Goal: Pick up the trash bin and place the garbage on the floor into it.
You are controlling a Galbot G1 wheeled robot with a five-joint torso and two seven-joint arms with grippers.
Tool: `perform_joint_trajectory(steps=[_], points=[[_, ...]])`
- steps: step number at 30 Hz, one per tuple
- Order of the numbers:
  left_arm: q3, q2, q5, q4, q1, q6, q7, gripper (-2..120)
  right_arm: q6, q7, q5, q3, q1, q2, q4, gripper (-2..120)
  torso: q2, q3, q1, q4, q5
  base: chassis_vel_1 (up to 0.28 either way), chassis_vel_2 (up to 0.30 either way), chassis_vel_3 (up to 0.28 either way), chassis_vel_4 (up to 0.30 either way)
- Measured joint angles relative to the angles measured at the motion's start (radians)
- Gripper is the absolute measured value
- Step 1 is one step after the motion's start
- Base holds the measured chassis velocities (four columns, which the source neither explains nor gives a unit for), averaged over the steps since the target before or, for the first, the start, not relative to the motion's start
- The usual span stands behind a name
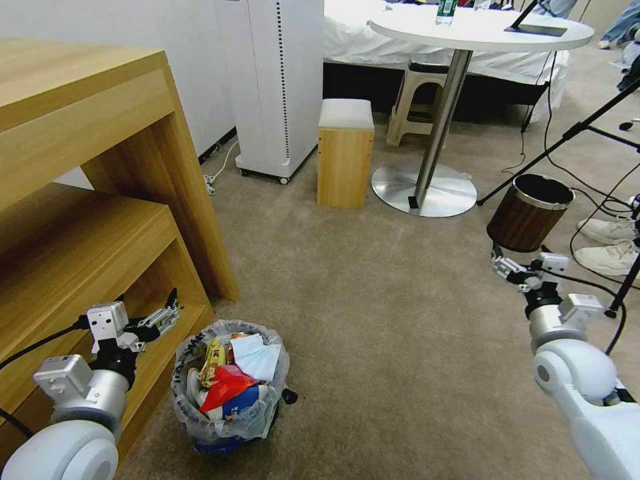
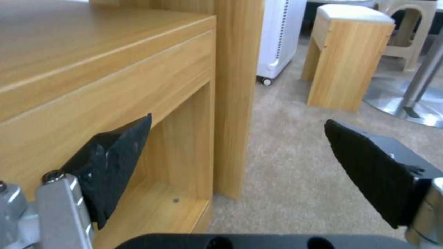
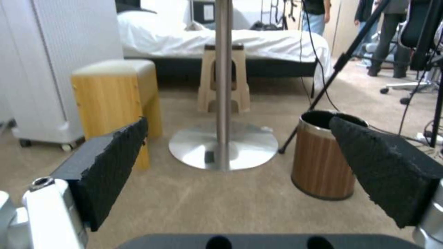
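The trash bin (image 1: 193,419), lined with a crinkly translucent bag, stands on the beige floor (image 1: 373,320) beside the wooden shelf unit. Garbage (image 1: 230,383) fills it to the rim: white tissue, a red wrapper, a blue-white cup and a yellow wrapper. My left gripper (image 1: 170,310) hangs open just left of the bin and above its rim, with nothing between its fingers; in the left wrist view the left gripper (image 2: 237,121) faces the shelf's upright and carpet. My right gripper (image 1: 501,263) is open and empty far to the right. The right gripper (image 3: 238,120) points toward the table's pole.
A wooden shelf unit (image 1: 100,220) rises close on the left. A brown wood-look bin (image 1: 529,213) stands just beyond the right gripper. A wooden stool (image 1: 345,157), the round table's steel base (image 1: 423,187), a white appliance (image 1: 277,87), tripod legs, cables and shoes (image 1: 610,243) lie farther off.
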Motion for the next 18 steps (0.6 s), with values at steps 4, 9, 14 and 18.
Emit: perform_joint_trajectory(steps=[4, 9, 14, 18], points=[[0.008, -0.016, 0.015, -0.028, 0.001, 0.006, 0.015, 100, 0.039, -0.024, -0.016, 0.028, -0.034, 0.022, 0.032, 100, 0.0, 0.0, 0.0, -0.0001, 0.0003, 0.0, 0.0, 0.0, 0.0], [0.017, -0.037, 0.045, -0.047, 0.005, 0.019, 0.028, 100, 0.075, -0.038, -0.056, 0.035, -0.052, 0.047, 0.06, 100, 0.0, 0.0, 0.0, -0.0001, 0.0001, 0.0, 0.0, 0.0, 0.0], [0.028, -0.058, 0.072, -0.06, 0.015, 0.029, 0.033, 100, 0.082, -0.03, -0.077, 0.033, -0.062, 0.082, 0.089, 100, 0.0, 0.0, 0.0, 0.0001, 0.0001, 0.0, 0.0, 0.0, 0.0], [0.041, -0.086, 0.084, -0.066, 0.002, 0.039, 0.039, 100, 0.104, -0.045, -0.104, 0.037, -0.062, 0.135, 0.093, 100, 0.0, 0.0, 0.0, -0.0001, 0.0001, 0.0, 0.0, 0.0, 0.0]])
